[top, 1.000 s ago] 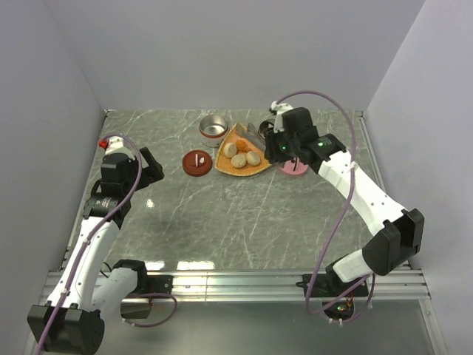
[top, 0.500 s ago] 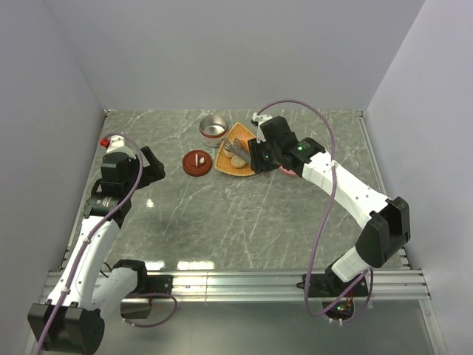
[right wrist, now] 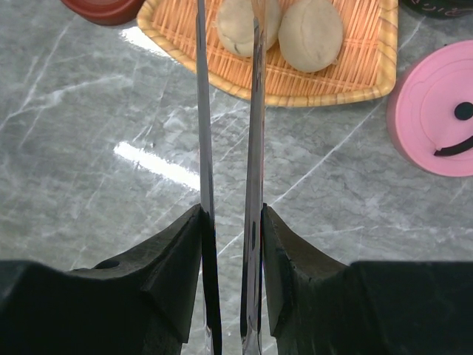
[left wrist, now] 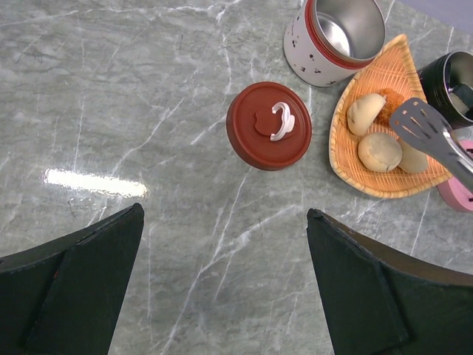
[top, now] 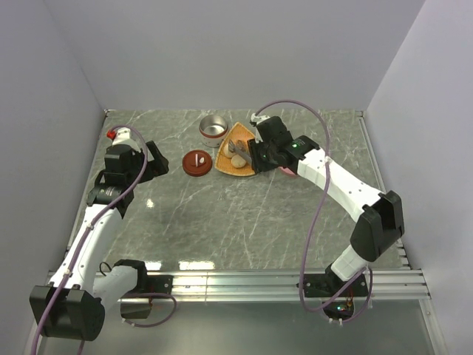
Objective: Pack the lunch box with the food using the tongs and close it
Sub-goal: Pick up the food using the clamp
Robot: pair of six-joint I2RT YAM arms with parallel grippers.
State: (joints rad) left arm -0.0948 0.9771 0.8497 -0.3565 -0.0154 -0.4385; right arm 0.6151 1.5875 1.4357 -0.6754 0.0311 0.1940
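My right gripper (right wrist: 230,211) is shut on the silver tongs (right wrist: 256,111), whose two arms run nearly parallel toward the orange woven tray (right wrist: 369,81). The tongs' slotted head (left wrist: 421,122) hangs over the food, pale beige lumps (left wrist: 380,151) and an orange piece (left wrist: 392,100) on that tray. The lunch box (left wrist: 336,41), a white steel-lined pot with a red rim, stands open left of the tray. Its red lid (left wrist: 268,126) lies on the table beside it. My left gripper (left wrist: 225,213) is open and empty above bare marble, left of the lid.
A pink lid (right wrist: 436,118) lies right of the tray. A black round container (left wrist: 451,78) stands behind the tray's right corner. Grey walls close in the marble table (top: 244,214) on three sides. A metal rail (top: 236,281) runs along the near edge.
My right arm has moved slightly left and lowered the tongs over the food. My left gripper has shifted slightly toward the red lid.
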